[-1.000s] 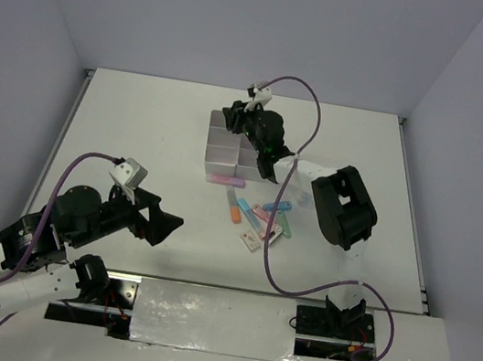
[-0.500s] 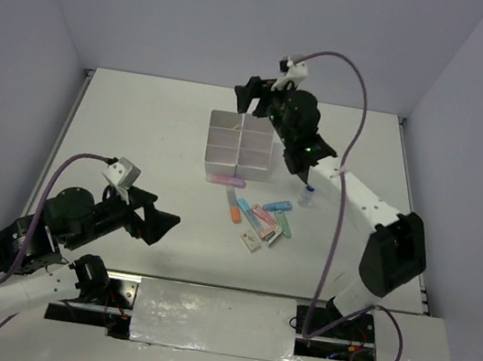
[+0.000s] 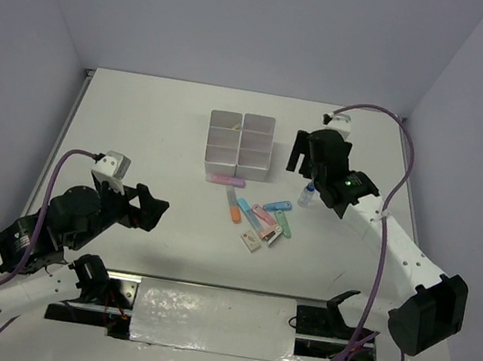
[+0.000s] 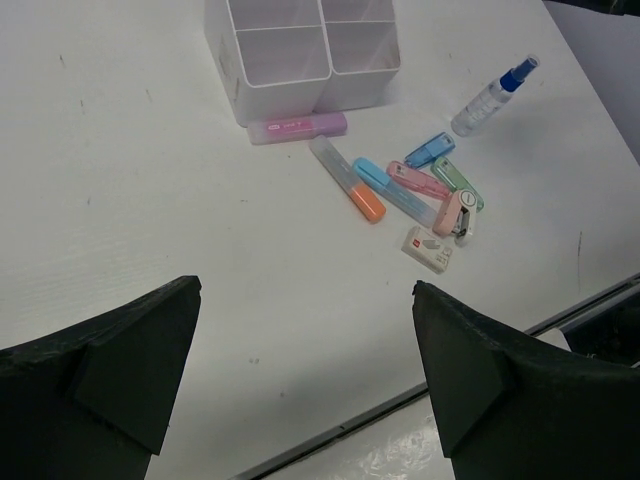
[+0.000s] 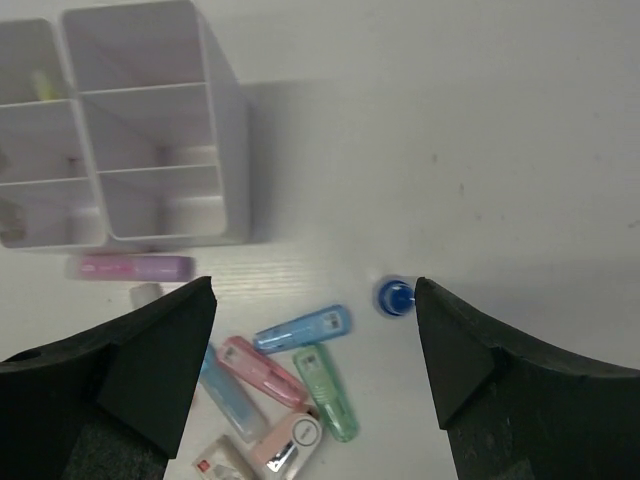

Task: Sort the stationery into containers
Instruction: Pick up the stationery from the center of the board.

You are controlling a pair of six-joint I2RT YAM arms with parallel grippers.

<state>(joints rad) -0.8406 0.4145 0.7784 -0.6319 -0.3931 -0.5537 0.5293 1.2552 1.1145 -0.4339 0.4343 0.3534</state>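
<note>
The white six-compartment container (image 3: 240, 143) stands mid-table; a yellow pen (image 5: 40, 85) shows in one far cell. A pink marker (image 3: 226, 180) lies at its near wall. A pile of pastel stationery (image 3: 263, 217) lies in front: an orange-capped marker (image 4: 347, 178), blue (image 5: 303, 328), pink (image 5: 262, 371) and green (image 5: 326, 391) pieces, and a white eraser (image 4: 430, 249). The blue-capped bottle (image 3: 308, 194) stands right of the pile. My right gripper (image 3: 306, 157) is open and empty, above the bottle (image 5: 395, 297). My left gripper (image 3: 151, 212) is open and empty, well left of the pile.
The table's metal front edge (image 4: 420, 390) runs just under my left gripper (image 4: 306, 290). A purple cable (image 3: 390, 122) loops above the right arm. Grey walls close in the table at the back and both sides.
My right arm has swung away from over the container to the right, and now hovers by the bottle. My left gripper has drawn back slightly to the left.
</note>
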